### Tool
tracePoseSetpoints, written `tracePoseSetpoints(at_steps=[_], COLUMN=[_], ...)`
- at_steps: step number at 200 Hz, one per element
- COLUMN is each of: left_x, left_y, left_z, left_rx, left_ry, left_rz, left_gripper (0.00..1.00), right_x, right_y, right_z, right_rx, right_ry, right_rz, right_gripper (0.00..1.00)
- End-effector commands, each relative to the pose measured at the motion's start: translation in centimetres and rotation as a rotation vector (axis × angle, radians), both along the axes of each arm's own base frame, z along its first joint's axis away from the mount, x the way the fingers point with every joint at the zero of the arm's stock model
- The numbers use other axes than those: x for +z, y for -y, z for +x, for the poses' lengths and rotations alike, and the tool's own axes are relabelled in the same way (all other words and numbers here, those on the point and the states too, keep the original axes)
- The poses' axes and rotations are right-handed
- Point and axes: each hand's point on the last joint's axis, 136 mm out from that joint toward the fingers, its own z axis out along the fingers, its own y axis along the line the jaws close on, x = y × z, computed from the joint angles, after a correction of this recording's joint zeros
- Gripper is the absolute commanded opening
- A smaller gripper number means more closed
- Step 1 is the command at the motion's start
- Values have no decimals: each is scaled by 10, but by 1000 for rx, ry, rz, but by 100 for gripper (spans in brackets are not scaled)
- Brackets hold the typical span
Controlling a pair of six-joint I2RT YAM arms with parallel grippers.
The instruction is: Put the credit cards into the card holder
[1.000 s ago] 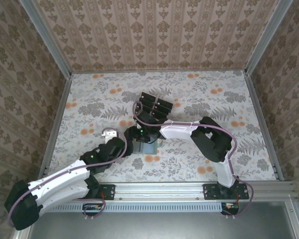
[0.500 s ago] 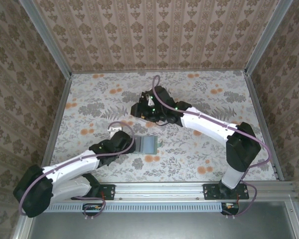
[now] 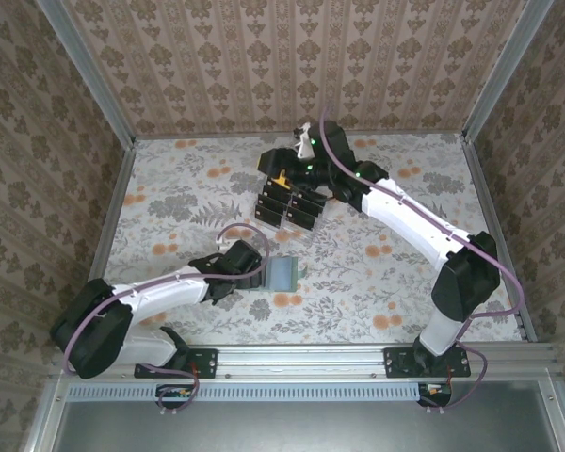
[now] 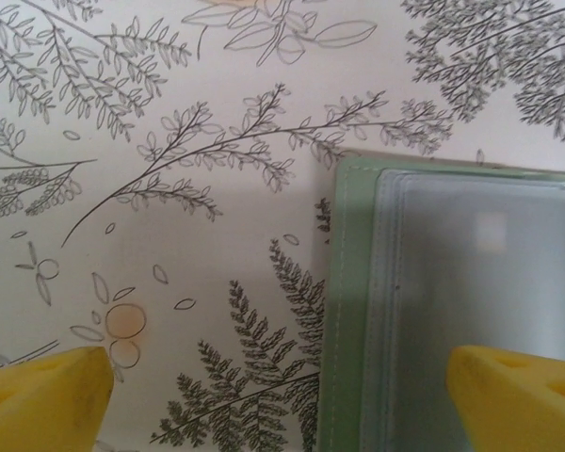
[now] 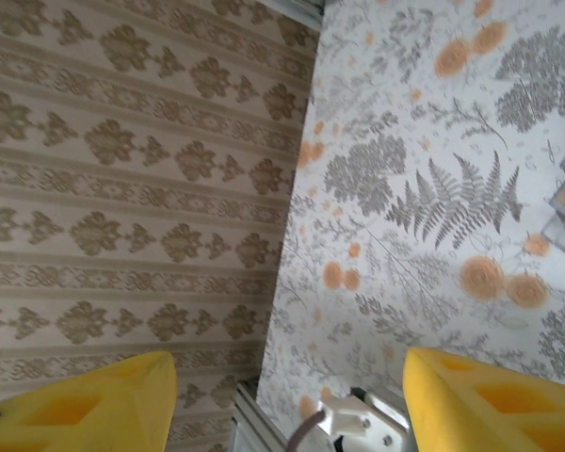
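Swinging off the sage-green soft bi-fold wallet (image 3: 282, 273), the right arm has reached to the far side of the clear plastic rack (image 3: 287, 222); the left arm has stretched lower over the floral tabletop (image 3: 405, 282). Now the right pincer (image 3: 277, 175) hangs open and empty at the rack's far-left corner, above the thin black rectangular cards (image 3: 301, 200). Near of the rack, the left pincer (image 4: 278, 391), spread wide, straddles the wallet's left edge. My advice: drop squarely over one card's top edge, pinch it alone, and lift straight.
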Motion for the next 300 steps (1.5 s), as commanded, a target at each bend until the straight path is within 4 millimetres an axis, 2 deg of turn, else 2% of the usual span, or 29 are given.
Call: tracePoseSetpoints(at_steps=[1,51,89,143,150,181,212,220,251,300], left_x=[1,-11,-12,-3,-1,8,15,15,20,31], left_y=[-16,-34,-41,-36,-35,-32,-28,-27,-24,-30], left_z=[-2,-13,-13,-7,-7,-1,8,10,20,33], left_rx=[57,120,135,122,122,131,133,134,130,132], left_ry=[-32,-108,-127,-106,-102,-80,-58,-55,-33,22], left_rz=[74,149,190,167,163,135,101,98,61,14], left_gripper=[100,100,100,100,100,100,100,100,100,100], right_x=[53,68,75,91,91,99,97,93,62,-23], right_y=[4,11,13,14,13,1,23,28,37,55], right_z=[-5,1,0,-9,-11,-24,-20,-20,-19,-24], right_rx=[33,35,48,67,66,108,26,4,-24,-47], right_ry=[73,89,98,132,123,141,177,185,152,45], right_rz=[110,167,189,247,258,267,214,180,89,-124], right_gripper=[66,66,66,66,71,73,72,76,77,75])
